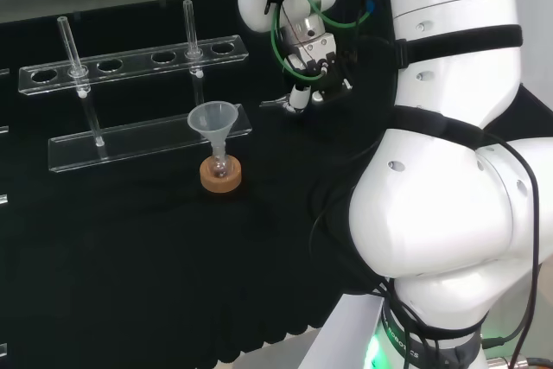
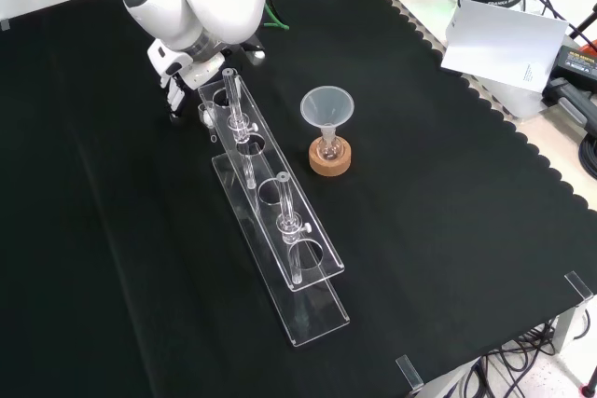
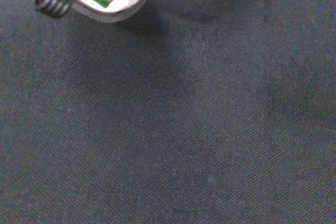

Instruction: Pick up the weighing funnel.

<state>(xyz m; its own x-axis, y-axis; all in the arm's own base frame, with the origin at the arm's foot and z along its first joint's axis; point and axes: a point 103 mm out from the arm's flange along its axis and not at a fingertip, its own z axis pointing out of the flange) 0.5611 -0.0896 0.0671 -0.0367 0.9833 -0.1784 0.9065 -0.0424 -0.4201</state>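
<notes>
First, at the left of the head view, a rack is seen, then the funnel in its flask. Farther right, the weighing funnel is seen just beside the hand. Whether it is pinched cannot be told.

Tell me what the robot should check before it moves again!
1. Is the hand close to the weighing funnel? Ok, a small clear piece sits right by it.
2. Is the hand holding it? Cannot tell.
3. Is the weighing funnel off the cloth? Cannot tell.
4. Is the big funnel upright in its flask on the cork ring, apart from the hand? Ok.
5. Are the tubes upright in the rack? Ok, but the rack's end is near the hand.
</notes>
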